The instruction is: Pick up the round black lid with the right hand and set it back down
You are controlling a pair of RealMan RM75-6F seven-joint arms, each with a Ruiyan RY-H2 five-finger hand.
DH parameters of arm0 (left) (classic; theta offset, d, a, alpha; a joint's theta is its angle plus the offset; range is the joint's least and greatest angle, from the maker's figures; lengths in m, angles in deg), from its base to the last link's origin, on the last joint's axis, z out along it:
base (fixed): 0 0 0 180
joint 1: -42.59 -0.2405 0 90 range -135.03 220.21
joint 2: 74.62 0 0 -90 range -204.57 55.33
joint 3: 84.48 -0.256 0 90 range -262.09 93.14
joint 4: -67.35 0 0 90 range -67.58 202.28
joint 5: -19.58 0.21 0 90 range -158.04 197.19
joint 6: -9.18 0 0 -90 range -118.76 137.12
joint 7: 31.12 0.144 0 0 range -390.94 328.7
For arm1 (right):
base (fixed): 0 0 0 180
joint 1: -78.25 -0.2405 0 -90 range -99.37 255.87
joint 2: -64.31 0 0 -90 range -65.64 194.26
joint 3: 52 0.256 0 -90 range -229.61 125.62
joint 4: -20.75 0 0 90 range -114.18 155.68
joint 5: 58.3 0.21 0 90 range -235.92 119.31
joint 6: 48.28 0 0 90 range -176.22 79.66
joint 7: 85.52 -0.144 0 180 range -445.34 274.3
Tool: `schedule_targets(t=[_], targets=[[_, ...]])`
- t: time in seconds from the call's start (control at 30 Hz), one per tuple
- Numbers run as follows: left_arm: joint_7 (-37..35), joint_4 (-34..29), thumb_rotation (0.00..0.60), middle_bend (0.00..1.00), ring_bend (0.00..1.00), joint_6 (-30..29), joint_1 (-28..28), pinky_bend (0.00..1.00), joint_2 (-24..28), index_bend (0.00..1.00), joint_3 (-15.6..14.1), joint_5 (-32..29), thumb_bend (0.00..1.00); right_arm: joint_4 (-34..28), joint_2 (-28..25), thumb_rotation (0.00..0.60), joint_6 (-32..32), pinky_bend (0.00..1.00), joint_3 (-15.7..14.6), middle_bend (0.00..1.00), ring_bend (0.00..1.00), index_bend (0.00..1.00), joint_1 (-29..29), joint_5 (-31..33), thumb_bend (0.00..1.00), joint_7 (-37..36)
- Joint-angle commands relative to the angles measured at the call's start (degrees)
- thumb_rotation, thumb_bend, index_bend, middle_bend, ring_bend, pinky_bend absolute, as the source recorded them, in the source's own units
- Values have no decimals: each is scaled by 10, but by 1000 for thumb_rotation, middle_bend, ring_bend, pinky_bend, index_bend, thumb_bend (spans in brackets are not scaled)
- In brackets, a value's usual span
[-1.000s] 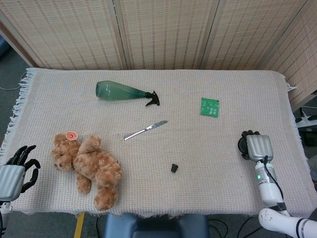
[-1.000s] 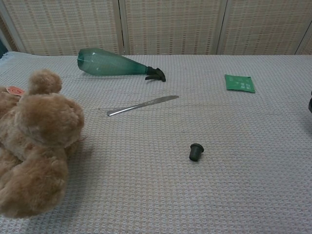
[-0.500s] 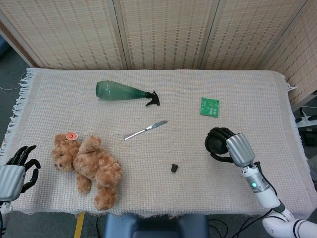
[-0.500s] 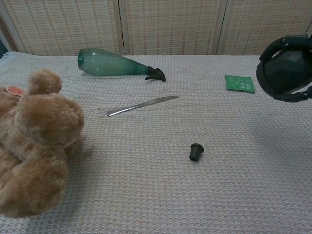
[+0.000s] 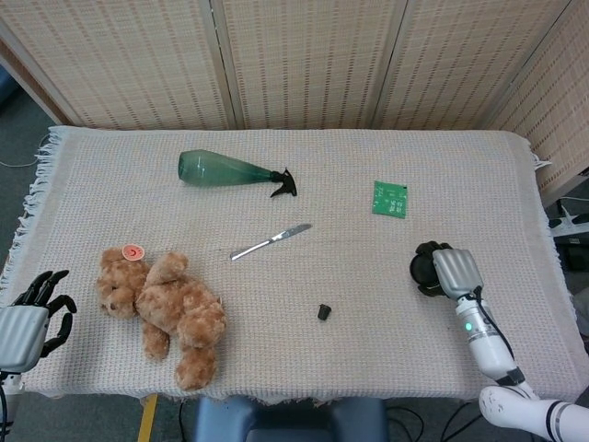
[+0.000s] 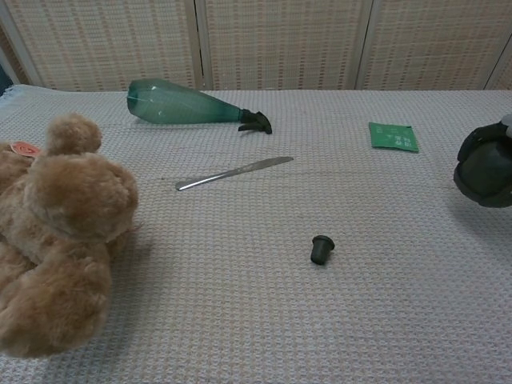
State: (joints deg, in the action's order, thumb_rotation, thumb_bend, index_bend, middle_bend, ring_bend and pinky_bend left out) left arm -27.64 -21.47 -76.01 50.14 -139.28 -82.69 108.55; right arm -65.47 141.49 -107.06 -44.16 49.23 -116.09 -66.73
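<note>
Round black lid (image 6: 485, 173) in right hand (image 5: 456, 273)

Right hand (image 5: 445, 272) fingers curled around round black lid (image 6: 485, 170), left hand (image 5: 35, 318) idle — fingers apart

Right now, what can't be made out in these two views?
- Round black lid: chest view's right edge cuts it; whether it touches the cloth is unclear.
- Right hand: head view, its fingers hide behind the hand's back.
- Left hand: frame edge crops it; absent from chest view.
- Green board: print too small.
</note>
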Motion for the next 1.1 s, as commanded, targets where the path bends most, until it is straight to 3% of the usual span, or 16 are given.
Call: schedule_targets(t=[0.03,0.2,0.4,0.6,0.7,0.8,0.93,1.1], targets=[[2,0,600,123,100,1,0,388,1,528,0,-1,532,6,14,600,55,815,26,485,623,551,-39,77,145,52],[1,-1,600,123,101,5,1,389,2,529,1,-5,534,63,41,600,98,810,29,484,608,537,-63,114,145,47],[1,-2,600,123,100,2,0,389,3,530,1,-4,531,93,51,600,121,769,21,466,522,491,-70,121,145,33],[3,-3,600,123,100,4,1,389,3,530,1,-4,531,91,37,600,151,634,7,206,245,295,-75,129,145,25],[3,-3,600,123,100,5,1,389,3,530,1,-6,531,82,29,600,153,506,3,98,111,195,-76,126,145,22],[3,-3,600,123,100,5,1,389,3,530,1,-6,531,79,27,600,152,462,2,65,74,151,-76,124,145,21],[3,-3,600,124,100,5,1,388,3,530,1,-5,532,41,-3,600,154,375,-8,0,0,0,-72,107,145,12],[5,-4,600,123,100,5,2,389,3,532,0,-4,532,11,-24,600,137,342,-16,0,0,0,-66,92,145,9]])
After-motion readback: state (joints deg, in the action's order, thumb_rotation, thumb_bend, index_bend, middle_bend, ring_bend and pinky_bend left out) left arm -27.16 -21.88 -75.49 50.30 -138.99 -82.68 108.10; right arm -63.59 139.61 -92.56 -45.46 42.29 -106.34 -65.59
